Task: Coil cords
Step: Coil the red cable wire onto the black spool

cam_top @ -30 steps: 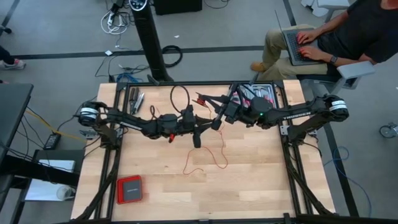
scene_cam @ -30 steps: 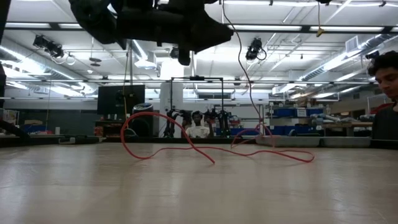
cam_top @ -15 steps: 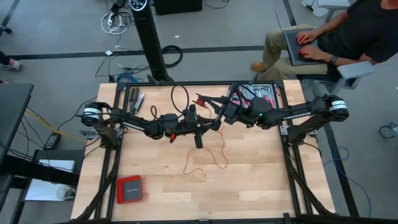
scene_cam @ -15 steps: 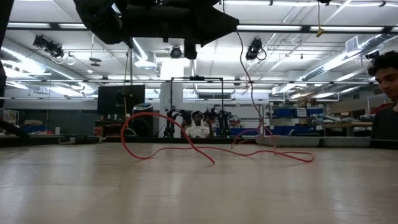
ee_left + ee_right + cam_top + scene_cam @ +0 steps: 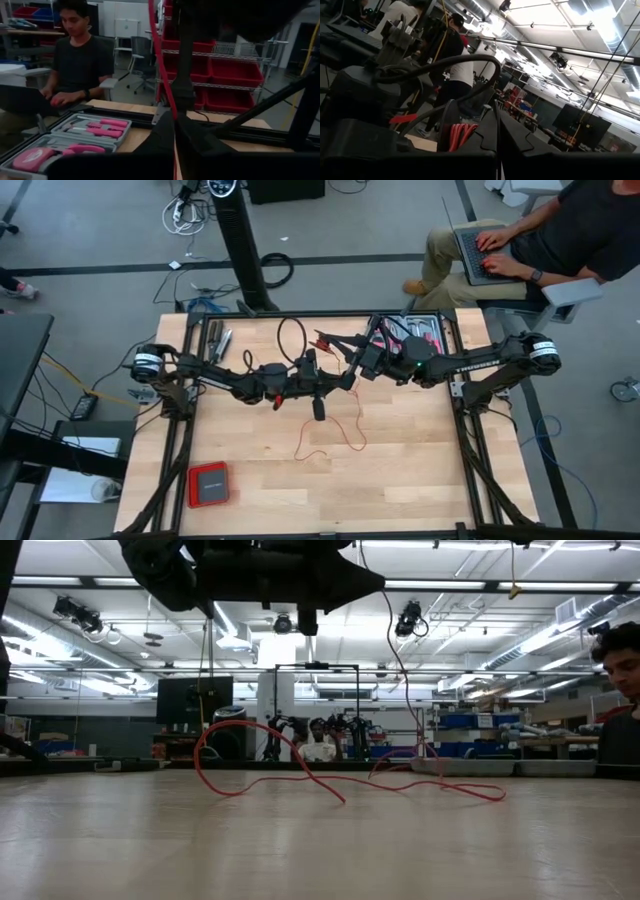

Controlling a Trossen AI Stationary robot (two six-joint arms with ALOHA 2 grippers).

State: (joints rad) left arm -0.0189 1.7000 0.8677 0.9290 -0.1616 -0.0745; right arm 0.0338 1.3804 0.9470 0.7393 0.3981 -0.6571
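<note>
Fingers of the left gripper (image 5: 175, 131) pinch the red cord (image 5: 161, 55), which rises between them. The right gripper (image 5: 497, 131), also closed, clamps red coils (image 5: 458, 136) just beside its fingers; loose cord trails on the tabletop (image 5: 400, 470) below both.

Location: robotics lab or workshop. Indicators: a wooden table (image 5: 400, 480) in a black metal frame carrying two arms; open industrial ceiling with strip lights (image 5: 470, 585); shelving holding red storage bins (image 5: 235, 70); grey floor with loose cables (image 5: 185, 215); a person (image 5: 540, 235) working on a laptop beside the table.
</note>
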